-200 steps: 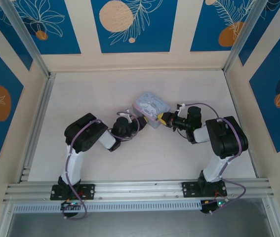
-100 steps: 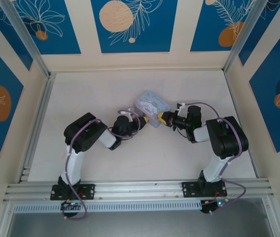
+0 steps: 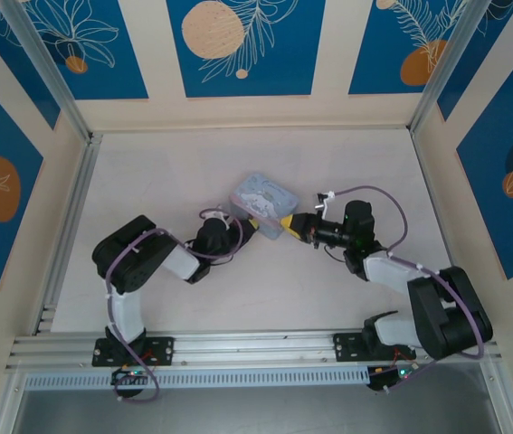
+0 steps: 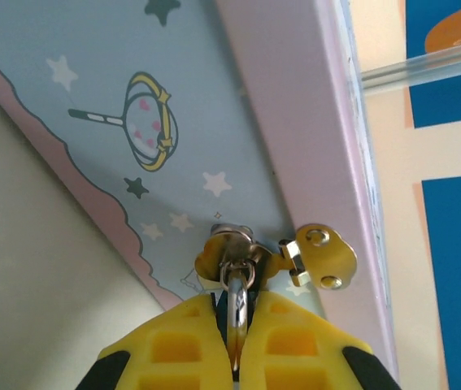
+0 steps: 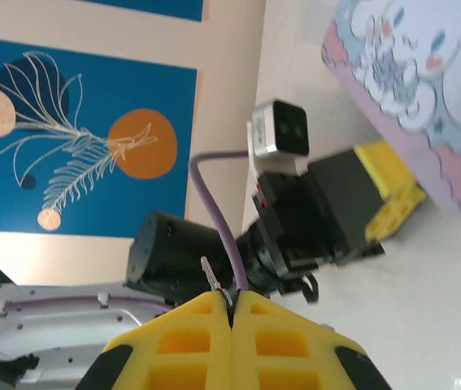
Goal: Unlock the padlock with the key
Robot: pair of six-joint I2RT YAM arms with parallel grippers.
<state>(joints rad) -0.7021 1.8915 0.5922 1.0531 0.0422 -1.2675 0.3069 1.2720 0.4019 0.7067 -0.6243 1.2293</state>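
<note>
Pale matte worktop (image 3: 147,181), bare apart from one tin. The enclosure walls carry blue leaf-print panels (image 3: 238,45) with orange discs.

Left arm: reaches in low from the left, with the left gripper (image 4: 236,307) pressed up to the near side of the light-blue cartoon tin (image 3: 263,197). Its yellow fingers (image 4: 173,345) are together, clamped on the padlock (image 4: 237,280) where it hangs at the tin's front. A silver loop and a sliver of dark body show between the pads; the rest of the body is hidden. A brass hasp (image 4: 321,258) sits just to its right, on the lid's edge. Judgement: this grip steadies the lock and stops it swinging, so the keyhole holds a fixed pose.

Right arm: comes in from the right, with the right gripper (image 5: 232,302) near the tin's right corner, facing the left one. Its fingers are shut tight on the key (image 5: 208,275), and only a thin pale tip protrudes past the pads. Judgement: it is pinched this way so the blade leads. Key and padlock are apart, and insertion is not yet made. Keyhole orientation cannot be told.

Surface and room: the worktop is flat, evenly lit, with little glare. Aluminium rails (image 3: 66,235) run along the left and near edges, where both bases are bolted. Cream strips separate the panels.
</note>
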